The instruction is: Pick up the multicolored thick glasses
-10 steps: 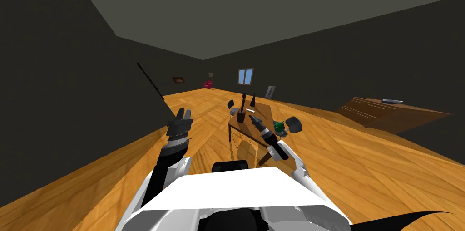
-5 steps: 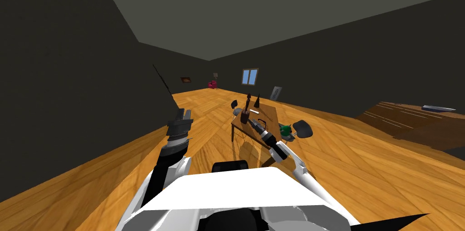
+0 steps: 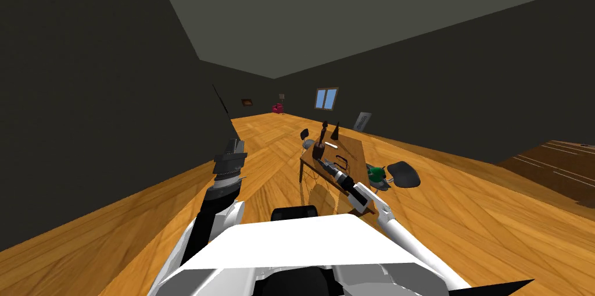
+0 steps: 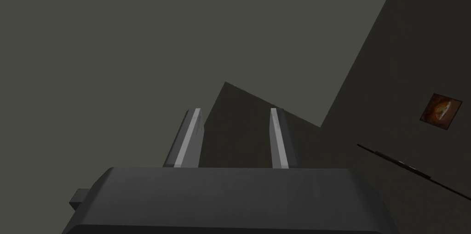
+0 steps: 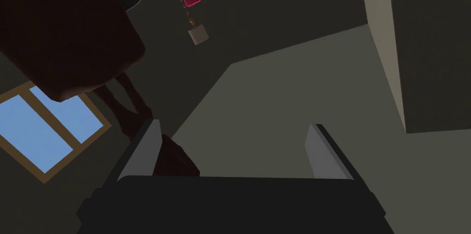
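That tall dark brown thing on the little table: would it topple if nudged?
Likely tippy: the brown thing stands upright, thin neck above a wider base. It looks rigid, not floppy. The open right gripper is close beside it, so a bump seems possible.

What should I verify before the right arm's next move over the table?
1. Right gripper fingers open: ok.
2. Right gripper over the table: ok.
3. Glasses identified: cannot tell; they may be the small dark outline on the table beside the arm.
4. Clearance from the dark brown object: not ok, it sits close by one finger.
5. Left gripper raised away from the table, fingers open: ok.
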Controlling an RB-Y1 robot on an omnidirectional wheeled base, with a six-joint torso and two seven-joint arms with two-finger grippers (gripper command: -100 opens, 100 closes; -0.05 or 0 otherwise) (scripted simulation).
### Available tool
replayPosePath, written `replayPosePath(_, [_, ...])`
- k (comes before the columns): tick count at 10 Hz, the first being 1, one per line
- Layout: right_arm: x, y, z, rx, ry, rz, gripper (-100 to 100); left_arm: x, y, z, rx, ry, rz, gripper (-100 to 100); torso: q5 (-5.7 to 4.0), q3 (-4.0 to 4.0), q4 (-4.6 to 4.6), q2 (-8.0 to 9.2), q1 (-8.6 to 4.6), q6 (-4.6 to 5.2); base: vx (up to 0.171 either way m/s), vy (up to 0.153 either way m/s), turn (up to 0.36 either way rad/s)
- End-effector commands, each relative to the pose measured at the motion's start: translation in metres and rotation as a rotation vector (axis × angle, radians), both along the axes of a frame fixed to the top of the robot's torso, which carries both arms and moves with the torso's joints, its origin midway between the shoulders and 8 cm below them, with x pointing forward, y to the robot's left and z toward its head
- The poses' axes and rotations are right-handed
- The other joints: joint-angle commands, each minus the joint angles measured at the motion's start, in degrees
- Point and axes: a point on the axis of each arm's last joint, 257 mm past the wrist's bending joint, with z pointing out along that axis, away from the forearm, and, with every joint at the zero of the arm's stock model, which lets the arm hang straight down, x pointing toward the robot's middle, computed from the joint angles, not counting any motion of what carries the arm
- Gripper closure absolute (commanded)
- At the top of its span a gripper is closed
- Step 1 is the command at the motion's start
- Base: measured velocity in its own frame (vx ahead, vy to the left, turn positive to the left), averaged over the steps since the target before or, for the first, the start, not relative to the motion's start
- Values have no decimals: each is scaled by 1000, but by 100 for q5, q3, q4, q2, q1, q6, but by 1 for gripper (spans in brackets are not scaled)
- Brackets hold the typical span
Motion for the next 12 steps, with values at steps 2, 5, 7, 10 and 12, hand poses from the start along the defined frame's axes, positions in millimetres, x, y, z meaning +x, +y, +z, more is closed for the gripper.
replayPosePath(2, [-13, -18, -45, -90, 85, 7, -100, 0, 0, 0, 0, 0, 0, 0, 0, 0, 0, 0, -2, 4, 24, 3, 165])
replayPosePath(5, [-31, -42, -95, -203, 184, 25, -100, 0, 0, 0, 0, 0, 0, 0, -1, -4, -2, -6, -9, 6, 44, -14, 195])
replayPosePath(7, [-43, -61, -121, -264, 240, 28, -100, 0, 0, 0, 0, 0, 0, 0, -1, -4, -1, -7, -10, 5, 39, -20, 161])
replayPosePath(10, [-57, -84, -145, -328, 299, 27, -100, 0, 0, 0, 0, 0, 0, 0, -2, -4, -1, -7, -14, 3, 39, -27, 116])
replayPosePath(12, [-70, -103, -163, -387, 345, 32, -100, 0, 0, 0, 0, 0, 0, 0, -1, 0, 0, 1, -5, 7, 20, -10, 98])
